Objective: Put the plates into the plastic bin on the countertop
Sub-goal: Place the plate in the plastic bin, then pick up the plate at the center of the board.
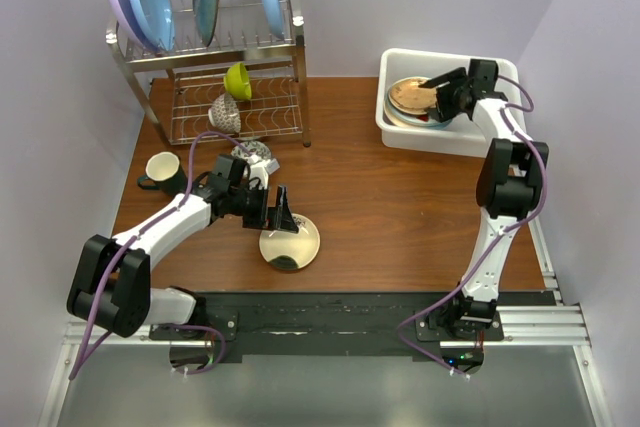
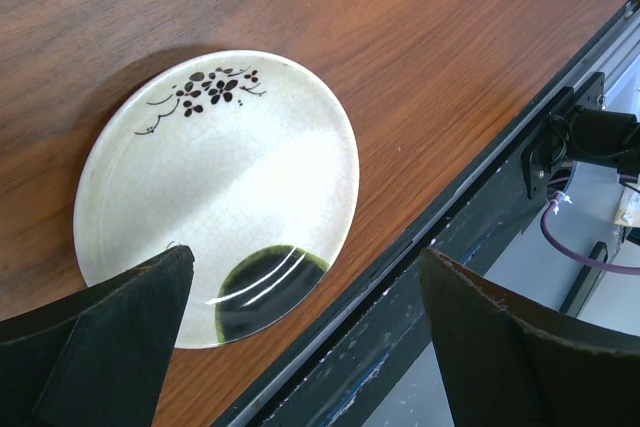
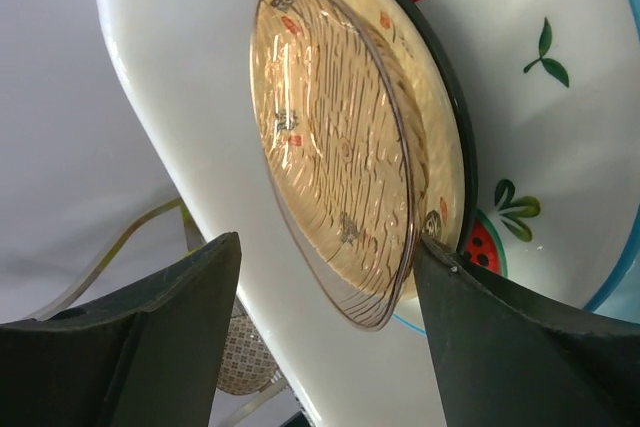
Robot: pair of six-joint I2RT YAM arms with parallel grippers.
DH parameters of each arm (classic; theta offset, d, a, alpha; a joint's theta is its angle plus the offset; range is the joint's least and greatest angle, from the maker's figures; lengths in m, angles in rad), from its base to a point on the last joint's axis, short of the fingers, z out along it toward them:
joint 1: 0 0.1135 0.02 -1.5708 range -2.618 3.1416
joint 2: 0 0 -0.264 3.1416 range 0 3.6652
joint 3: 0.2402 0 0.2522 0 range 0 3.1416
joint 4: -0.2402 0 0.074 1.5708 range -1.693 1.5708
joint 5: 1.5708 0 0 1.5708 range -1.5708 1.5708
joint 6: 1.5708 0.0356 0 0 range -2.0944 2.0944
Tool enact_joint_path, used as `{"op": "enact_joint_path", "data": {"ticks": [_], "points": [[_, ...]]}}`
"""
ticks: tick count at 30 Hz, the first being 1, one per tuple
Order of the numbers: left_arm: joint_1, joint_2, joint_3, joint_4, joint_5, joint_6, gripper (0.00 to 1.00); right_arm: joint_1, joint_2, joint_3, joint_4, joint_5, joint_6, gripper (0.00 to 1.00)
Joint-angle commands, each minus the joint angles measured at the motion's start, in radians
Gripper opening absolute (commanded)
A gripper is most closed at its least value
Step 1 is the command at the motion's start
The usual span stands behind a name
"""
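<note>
The left gripper (image 1: 283, 209), wide open and empty, hangs just above the cream plate (image 1: 290, 243); the right gripper (image 1: 440, 95), apparently open, sits over the bin (image 1: 395, 119).

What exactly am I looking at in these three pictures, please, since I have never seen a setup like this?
These are two robot arms bolted at the near edge of a wooden countertop. The overhead view comes from a fixed camera above and behind them; the other two come from cameras on each wrist, so the dark shapes at the bottom are each gripper's own fingers.

The left gripper stands open over a cream plate with dark blossoms, lying flat on the wood; it holds nothing. The right gripper reaches into the white plastic bin, open around the edge of a tan plate that lies on a watermelon-patterned plate.

Also on the countertop: a steel wire rack with blue plates and a lime-green bowl, and a dark mug.
</note>
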Motion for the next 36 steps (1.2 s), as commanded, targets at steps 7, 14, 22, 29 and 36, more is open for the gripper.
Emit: {"op": "enact_joint_path", "data": {"ticks": [7,14,22,29,36], "points": [[0.001,-0.008,0.02,0.013,0.018,0.02,1.0,-0.002,-0.155,-0.045,-0.052,0.012,-0.051,0.76],[0.001,-0.011,0.019,0.013,0.02,0.02,1.0,-0.005,-0.207,-0.071,-0.095,0.034,-0.106,0.77],[0.001,-0.028,0.013,0.014,0.012,0.014,1.0,-0.005,-0.3,-0.164,-0.062,0.015,-0.146,0.77],[0.001,-0.048,0.032,-0.003,-0.031,-0.001,1.0,-0.003,-0.402,-0.265,-0.051,-0.02,-0.207,0.77],[0.003,-0.013,0.072,-0.087,-0.136,-0.006,1.0,0.027,-0.497,-0.371,-0.063,-0.043,-0.272,0.77]]}}
